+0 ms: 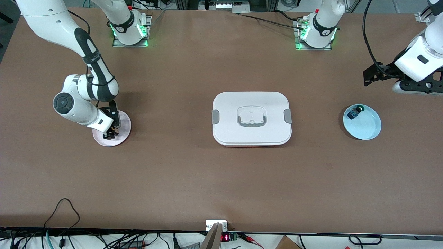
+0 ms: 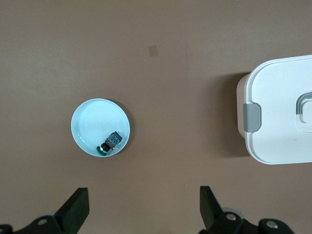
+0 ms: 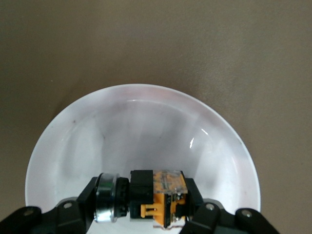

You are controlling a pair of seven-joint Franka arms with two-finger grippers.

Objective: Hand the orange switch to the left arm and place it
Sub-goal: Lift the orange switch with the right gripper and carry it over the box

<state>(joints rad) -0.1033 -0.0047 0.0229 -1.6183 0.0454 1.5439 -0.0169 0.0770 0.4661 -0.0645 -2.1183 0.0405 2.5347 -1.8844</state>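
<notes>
The orange switch (image 3: 161,192), black with an orange-yellow middle and a round cap, lies on its side in a pale pink plate (image 3: 146,126). My right gripper (image 3: 143,200) is shut on it, one finger against each end, low in the plate (image 1: 123,121) toward the right arm's end of the table; in the front view the gripper (image 1: 110,133) hides most of the switch. The white lidded box (image 1: 228,103) stands at the table's middle and also shows in the left wrist view (image 2: 282,97). My left gripper (image 2: 144,207) is open and empty, up in the air (image 1: 413,90) at the left arm's end.
A light blue plate (image 1: 367,128) toward the left arm's end holds a small dark component with a blue face and green cap (image 1: 353,113); both show in the left wrist view, plate (image 2: 95,119) and component (image 2: 111,142). Cables run along the table's front edge.
</notes>
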